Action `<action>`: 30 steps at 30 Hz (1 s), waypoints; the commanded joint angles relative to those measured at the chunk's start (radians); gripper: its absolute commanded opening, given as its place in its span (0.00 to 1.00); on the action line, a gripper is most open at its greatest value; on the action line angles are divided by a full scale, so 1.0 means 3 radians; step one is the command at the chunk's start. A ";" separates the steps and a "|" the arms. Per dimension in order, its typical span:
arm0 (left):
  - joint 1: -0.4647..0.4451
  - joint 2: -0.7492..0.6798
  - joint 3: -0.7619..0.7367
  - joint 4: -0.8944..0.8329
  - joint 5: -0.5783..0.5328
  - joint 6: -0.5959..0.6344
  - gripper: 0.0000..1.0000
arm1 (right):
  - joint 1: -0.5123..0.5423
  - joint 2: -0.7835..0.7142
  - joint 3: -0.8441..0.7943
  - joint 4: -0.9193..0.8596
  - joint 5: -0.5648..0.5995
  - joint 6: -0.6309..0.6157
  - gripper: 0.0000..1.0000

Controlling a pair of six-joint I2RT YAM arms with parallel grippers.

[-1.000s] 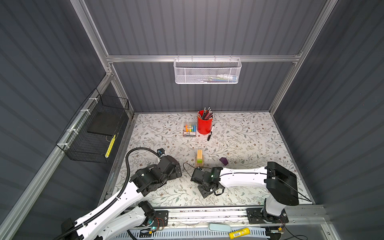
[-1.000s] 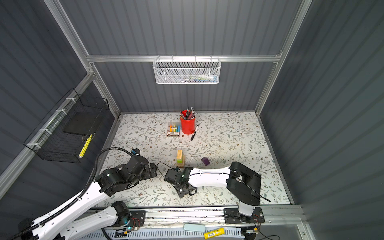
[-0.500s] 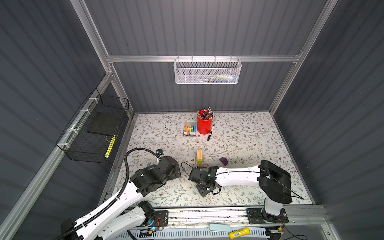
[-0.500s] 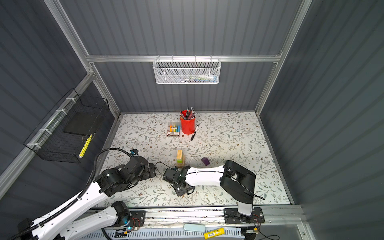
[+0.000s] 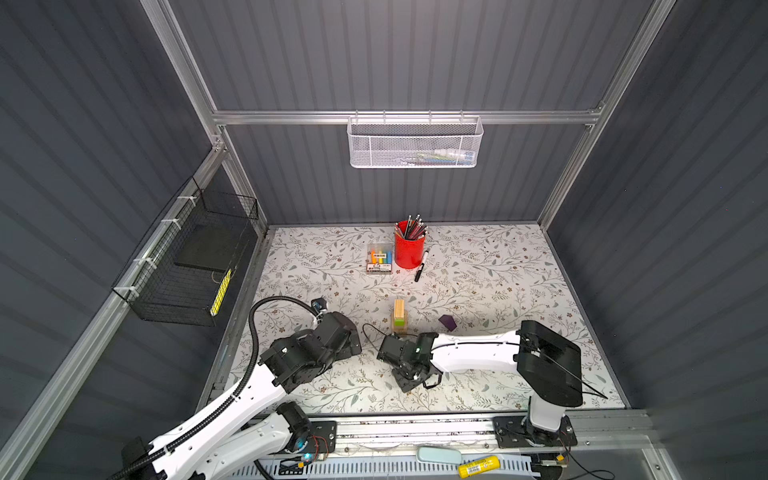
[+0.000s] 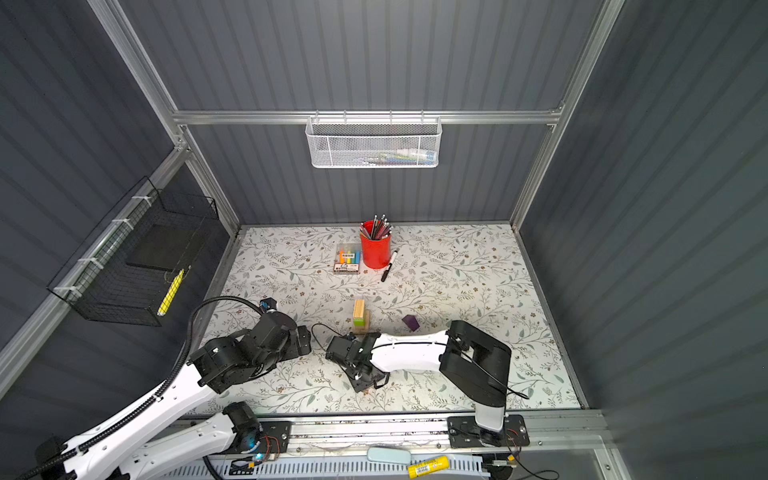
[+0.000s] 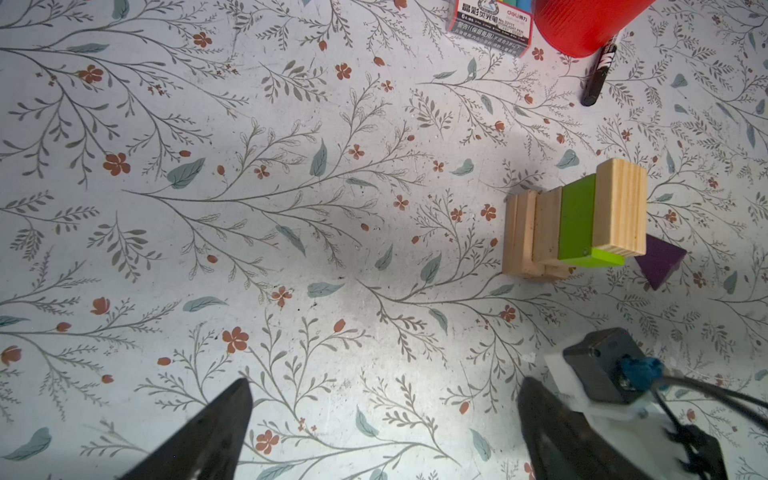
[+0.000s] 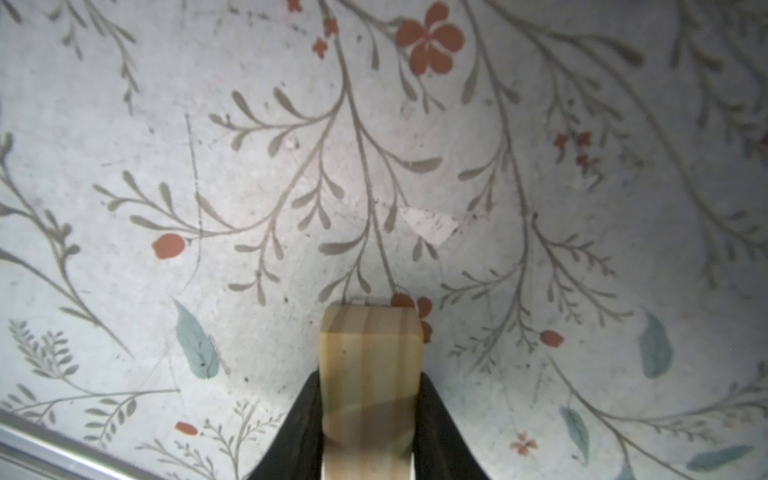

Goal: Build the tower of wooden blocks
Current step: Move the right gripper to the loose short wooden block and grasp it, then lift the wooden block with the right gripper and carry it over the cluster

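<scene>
Right gripper (image 8: 370,388) clamps a pale wood brick (image 8: 370,345) low over the floral mat (image 8: 166,166), jaws pressed to both long sides. The left gripper (image 7: 384,386) hangs idle, jaws wide apart and empty. The tower (image 5: 400,318) stands mid-mat, a short stack with a lime-green brick (image 7: 577,220) under a pale top one. The purple brick (image 5: 447,322) lies loose just beside it. The likeliest danger is a knock: the right forearm (image 5: 473,345) stretches close in front of the stack, and a careless lift could sweep it over. Much of the held brick juts past the fingertips, so it may pivot or slip in transit. Whether it is clear of the mat cannot be told.
</scene>
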 commanded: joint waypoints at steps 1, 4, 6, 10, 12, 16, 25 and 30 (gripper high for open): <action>-0.0027 -0.0014 0.0008 -0.0027 -0.0023 -0.0017 1.00 | -0.0020 -0.0225 -0.0092 -0.0038 -0.0026 0.0174 0.16; -0.0027 0.0004 0.0038 0.0016 -0.0014 0.0004 1.00 | -0.0032 -0.0454 -0.0200 -0.0021 -0.0049 0.0337 0.15; -0.0027 0.0034 0.0075 0.0038 -0.0024 0.0039 1.00 | -0.0050 -0.0636 -0.0264 -0.0064 -0.0020 0.0457 0.15; -0.0027 0.0142 0.0177 0.0091 -0.0040 0.0123 1.00 | -0.0153 -0.1035 -0.0301 -0.0285 0.0033 0.0621 0.15; -0.0027 0.0191 0.0208 0.0151 -0.0041 0.0171 1.00 | -0.0235 -0.1209 -0.0264 -0.0417 0.0075 0.0683 0.16; -0.0027 0.0307 0.0270 0.0318 -0.0040 0.0278 1.00 | -0.0500 -0.1415 -0.0117 -0.0605 0.0011 0.0761 0.17; -0.0017 0.0569 0.0402 0.0650 -0.0058 0.0451 1.00 | -0.0884 -0.1055 0.0688 -0.0928 0.0156 0.0767 0.17; 0.0035 0.0591 0.0385 0.0685 -0.0096 0.0465 1.00 | -0.0937 -0.0648 0.1210 -0.1046 0.0371 0.0738 0.17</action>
